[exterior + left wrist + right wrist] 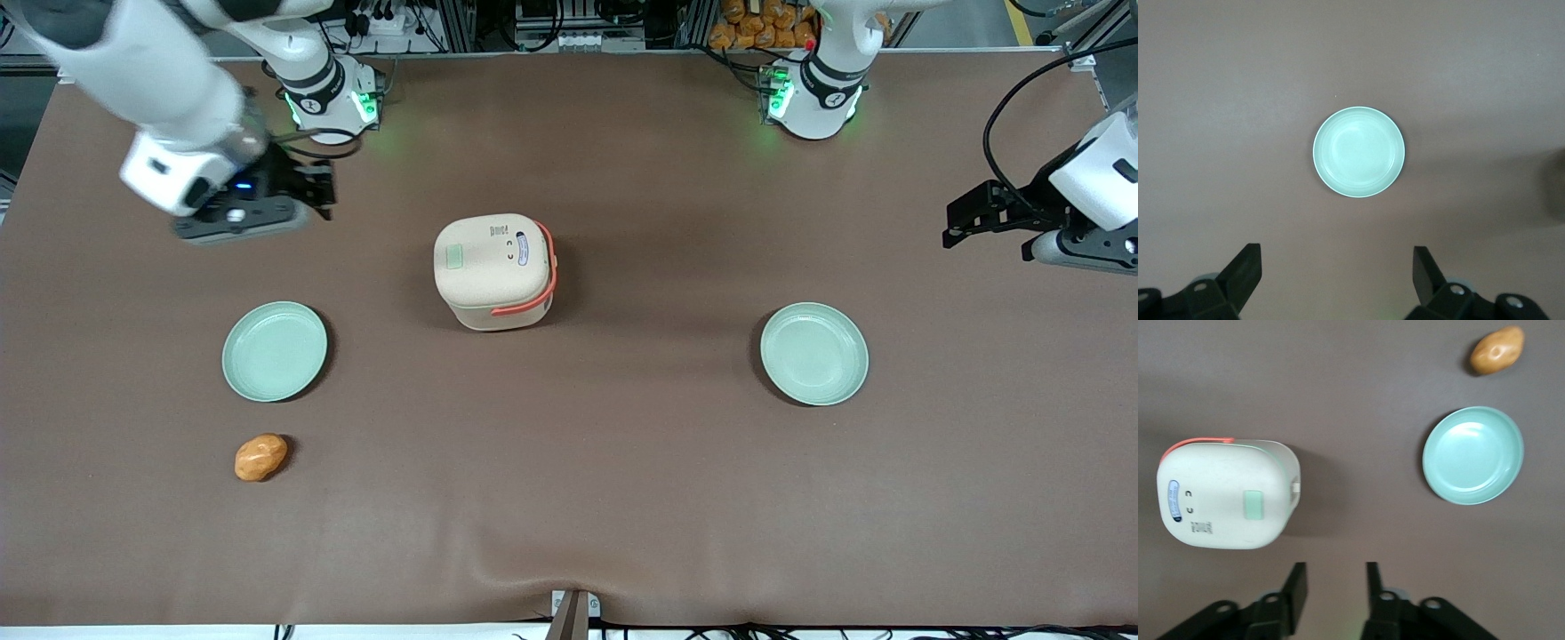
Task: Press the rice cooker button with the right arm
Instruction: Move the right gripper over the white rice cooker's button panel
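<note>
I hold the gripper (1333, 587) slightly parted and empty above the table (622, 498), well apart from the button (455, 257)

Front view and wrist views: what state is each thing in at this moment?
rice cooker: upright, lid closed, handle folded down
button: untouched
gripper: open, in the air, off toward the working arm's end
two green plates: empty
potato: lying on the table, nearer the front camera than the plates
</note>
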### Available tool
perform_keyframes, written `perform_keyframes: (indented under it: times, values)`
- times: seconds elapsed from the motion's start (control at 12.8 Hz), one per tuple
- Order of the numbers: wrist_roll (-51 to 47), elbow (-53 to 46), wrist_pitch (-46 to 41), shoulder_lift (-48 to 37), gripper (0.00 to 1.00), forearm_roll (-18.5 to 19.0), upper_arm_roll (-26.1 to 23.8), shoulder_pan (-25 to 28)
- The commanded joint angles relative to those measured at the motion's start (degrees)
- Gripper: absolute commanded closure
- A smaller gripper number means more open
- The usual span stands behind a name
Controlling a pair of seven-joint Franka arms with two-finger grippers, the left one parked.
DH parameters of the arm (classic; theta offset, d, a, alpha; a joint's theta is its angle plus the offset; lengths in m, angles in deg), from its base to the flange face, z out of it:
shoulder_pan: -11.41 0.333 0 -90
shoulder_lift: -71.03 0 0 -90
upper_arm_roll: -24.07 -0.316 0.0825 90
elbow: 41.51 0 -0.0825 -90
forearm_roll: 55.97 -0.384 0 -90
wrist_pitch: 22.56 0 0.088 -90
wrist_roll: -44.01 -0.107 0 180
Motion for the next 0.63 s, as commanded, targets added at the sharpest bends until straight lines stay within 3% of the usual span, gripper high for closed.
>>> perform_keyframes:
  times: [0.0,0.55]
  values:
    - [-4.86,5.09,4.54,-0.75,1.00,-0.27,-4.23,-0.22]
    - [-13.91,14.68,17.46,0.13,1.00,0.00,-8.81,1.27]
